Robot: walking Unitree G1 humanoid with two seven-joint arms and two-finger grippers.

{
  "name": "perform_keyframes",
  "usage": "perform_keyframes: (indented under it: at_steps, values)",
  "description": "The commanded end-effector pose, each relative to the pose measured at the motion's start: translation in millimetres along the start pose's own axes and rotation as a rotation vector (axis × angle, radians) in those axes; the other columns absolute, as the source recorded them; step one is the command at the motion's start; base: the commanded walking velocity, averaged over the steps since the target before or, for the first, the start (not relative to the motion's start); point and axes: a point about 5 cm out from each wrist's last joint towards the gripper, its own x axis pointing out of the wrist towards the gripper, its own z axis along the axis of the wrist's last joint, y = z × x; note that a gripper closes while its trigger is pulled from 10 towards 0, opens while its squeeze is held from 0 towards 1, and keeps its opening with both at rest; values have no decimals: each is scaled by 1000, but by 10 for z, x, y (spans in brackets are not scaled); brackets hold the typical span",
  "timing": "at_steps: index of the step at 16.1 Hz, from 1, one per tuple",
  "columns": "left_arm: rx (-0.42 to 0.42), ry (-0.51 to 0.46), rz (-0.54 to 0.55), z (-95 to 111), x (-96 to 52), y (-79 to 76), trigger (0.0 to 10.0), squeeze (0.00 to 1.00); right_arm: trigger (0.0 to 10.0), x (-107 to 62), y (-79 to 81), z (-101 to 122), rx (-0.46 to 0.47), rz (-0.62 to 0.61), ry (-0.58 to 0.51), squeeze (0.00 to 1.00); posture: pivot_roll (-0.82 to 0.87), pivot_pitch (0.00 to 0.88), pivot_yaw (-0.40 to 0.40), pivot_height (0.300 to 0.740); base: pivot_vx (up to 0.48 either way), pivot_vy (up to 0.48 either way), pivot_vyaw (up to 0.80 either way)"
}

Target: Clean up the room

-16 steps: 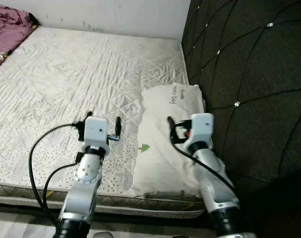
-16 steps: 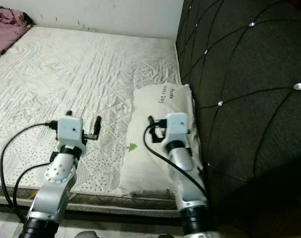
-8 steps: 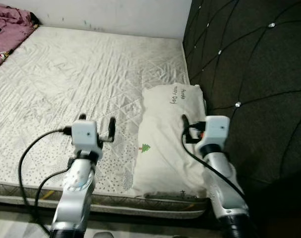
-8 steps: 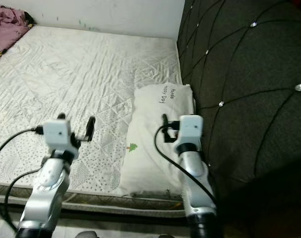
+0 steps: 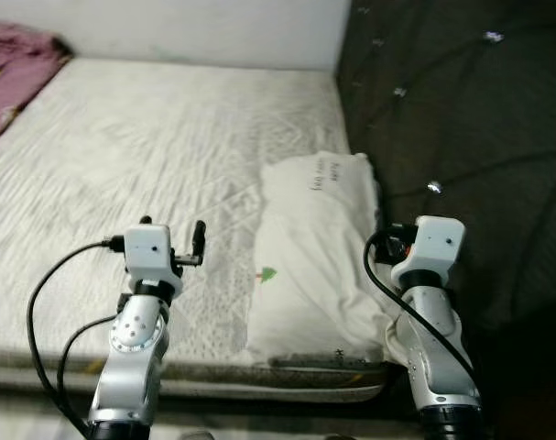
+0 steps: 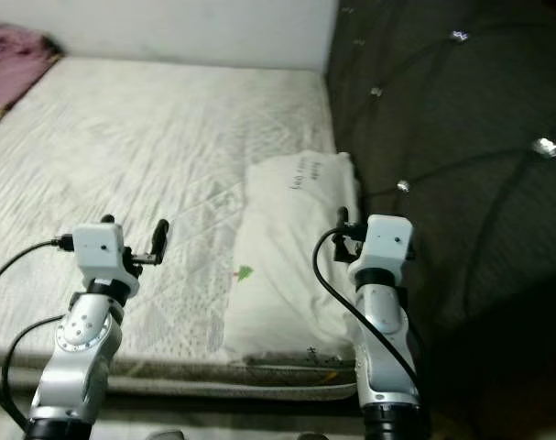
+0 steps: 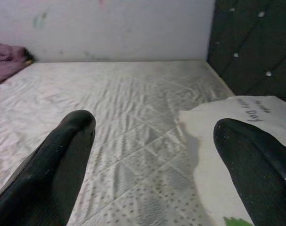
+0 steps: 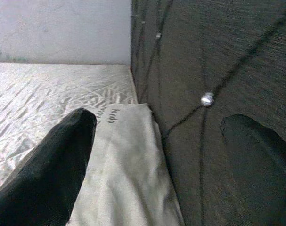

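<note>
above the mattress (image 5: 168, 137) beside the pillow (image 5: 310, 247), both claws (image 7: 152, 155) (image 8: 171, 155) hover spread apart.

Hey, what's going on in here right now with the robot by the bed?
The robot stands at the edge of a bare mattress, both arms raised, holding nothing. Its left gripper hovers open over the mattress, and its right gripper hovers open where the white pillow meets the dark tufted headboard. The pillow lies flat against the headboard. A purple blanket sits bunched at the far corner.

1 pillow (image 5: 314, 252), 1 mattress (image 5: 149, 156), 1 purple blanket (image 5: 16, 55), 1 tufted headboard (image 5: 461, 110), 2 arms.
</note>
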Motion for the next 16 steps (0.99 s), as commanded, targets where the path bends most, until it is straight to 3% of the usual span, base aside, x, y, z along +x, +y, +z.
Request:
perform_keyframes:
  at_steps: [1,5,9,16]
  values:
    - [4,7,-3,-10,9,-10,10000,0,10000,13,27,-23,9,7,20,0,76,0,9,740,0,0,-800]
    - [8,12,5,-10,-2,-10,10000,0,10000,21,176,-82,20,63,45,0,94,0,-6,740,0,0,-341]
    - [-7,11,-12,-3,15,-48,10000,0,10000,35,189,-92,20,85,52,0,86,0,-14,740,0,0,0]
    - [-15,7,-18,0,36,-65,10000,0,10000,52,207,-110,12,102,61,0,86,0,-15,740,0,281,0]
